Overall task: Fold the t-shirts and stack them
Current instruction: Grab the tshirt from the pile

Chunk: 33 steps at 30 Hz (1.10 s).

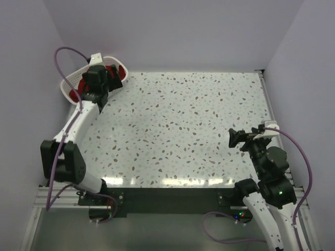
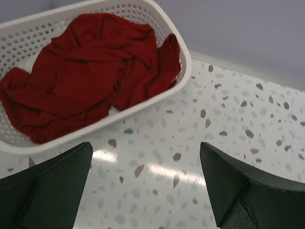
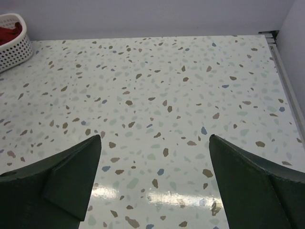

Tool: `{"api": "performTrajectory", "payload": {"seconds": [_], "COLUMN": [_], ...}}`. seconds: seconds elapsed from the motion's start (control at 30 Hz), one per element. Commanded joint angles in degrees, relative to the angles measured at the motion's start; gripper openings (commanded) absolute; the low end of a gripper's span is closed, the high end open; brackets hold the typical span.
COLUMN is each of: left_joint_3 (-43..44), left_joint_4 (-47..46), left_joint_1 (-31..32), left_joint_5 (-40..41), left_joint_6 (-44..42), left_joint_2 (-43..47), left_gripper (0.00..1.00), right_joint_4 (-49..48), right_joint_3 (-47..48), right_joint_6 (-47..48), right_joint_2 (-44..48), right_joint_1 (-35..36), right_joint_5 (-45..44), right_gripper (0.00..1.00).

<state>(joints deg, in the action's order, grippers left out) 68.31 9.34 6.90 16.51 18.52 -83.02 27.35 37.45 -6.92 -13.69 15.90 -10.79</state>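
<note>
A crumpled deep red t-shirt fills the white lattice basket at the table's far left corner. A sliver of white cloth peeks out under it; I cannot tell what it is. My left gripper hovers open over bare table just in front of the basket, nothing between its dark fingers. From above, the left gripper partly covers the basket and the red t-shirt. My right gripper stands open and empty near the right edge, pointing left; its wrist view shows the right gripper over bare tabletop.
The speckled terrazzo table is walled by pale panels at the back and both sides. A metal rail runs along its right edge. The basket shows at the far left of the right wrist view.
</note>
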Motion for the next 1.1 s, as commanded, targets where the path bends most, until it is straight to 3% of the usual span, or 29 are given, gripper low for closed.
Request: {"api": "performTrajectory", "payload": {"seconds": [0.0,0.23,0.37,0.6,0.7,0.73,0.8,0.83,1.07], "left_joint_3": [12.69,35.01,38.39,39.35,37.87,37.51,37.94,38.29,40.40], "left_joint_4": [-2.06,0.15,-2.47,-6.18,-8.11,-8.46,-8.46,-8.46,-5.04], "left_joint_1": [-3.37,-8.64,-10.76,-14.36,-15.07,-15.33,-15.60,-15.51,-15.51], "left_joint_5": [2.47,3.09,0.37,-4.99,-8.15,-10.51,-12.29,-12.99,-10.37], "left_joint_6": [1.60,4.50,9.85,11.71,11.54,11.19,10.22,9.78,6.09], "left_joint_2": [-11.08,-34.01,-40.97,-49.07,-49.95,-50.04,-49.52,-49.08,-37.68], "left_gripper": [1.00,1.00,0.98,0.82,0.67,0.48,0.23,0.02,0.00], "right_joint_4": [-2.04,-0.55,0.42,1.03,1.12,1.04,0.86,0.95,0.51], "right_joint_3": [0.08,0.43,0.69,0.87,0.96,0.96,0.96,0.96,0.96], "right_joint_6": [-1.61,-1.61,-1.61,-1.08,-0.99,-0.82,-0.64,-0.73,-0.38], "right_joint_2": [-1.25,-4.23,-5.90,-9.50,-10.39,-10.65,-10.83,-11.09,-11.36], "right_joint_1": [1.06,1.50,1.50,1.50,1.50,1.50,1.50,1.50,1.50], "right_joint_5": [1.55,3.14,3.84,3.67,3.76,3.84,4.02,4.45,5.42], "right_gripper": [0.99,0.98,0.99,0.99,0.99,0.99,0.99,0.99,0.99]}}
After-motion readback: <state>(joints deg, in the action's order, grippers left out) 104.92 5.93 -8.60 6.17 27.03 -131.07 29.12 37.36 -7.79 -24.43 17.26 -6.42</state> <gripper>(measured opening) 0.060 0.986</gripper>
